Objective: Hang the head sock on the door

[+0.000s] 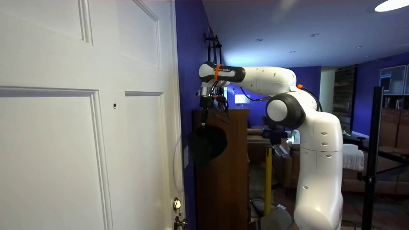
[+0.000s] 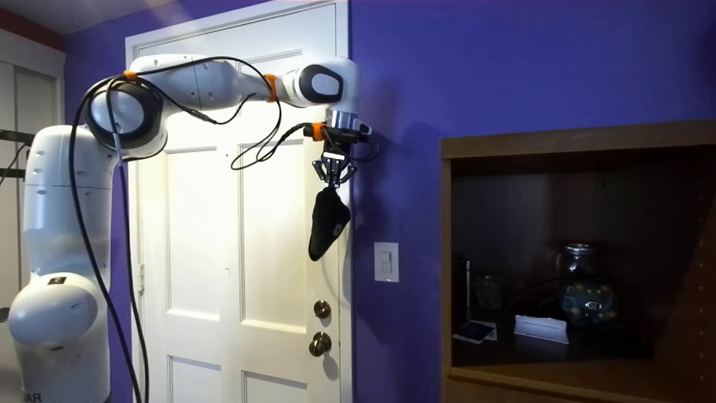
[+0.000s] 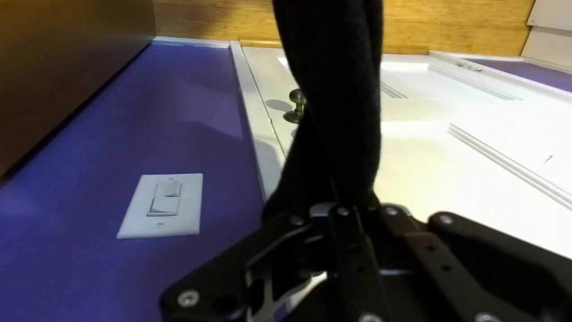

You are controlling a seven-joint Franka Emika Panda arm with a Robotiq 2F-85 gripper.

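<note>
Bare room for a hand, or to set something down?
For a hand: purple wall between door and wooden cabinet, below light switch. Placing: dim shelf strip before the white card looks bare. Crowded: around the gripper, with cables and head sock; shelf rear, around the jar.

The head sock (image 2: 328, 224) hangs below the pincer (image 2: 333, 184), before the door (image 2: 229, 246).

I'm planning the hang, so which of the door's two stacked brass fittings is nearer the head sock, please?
The upper fitting; the knob sits farther below the head sock.
</note>
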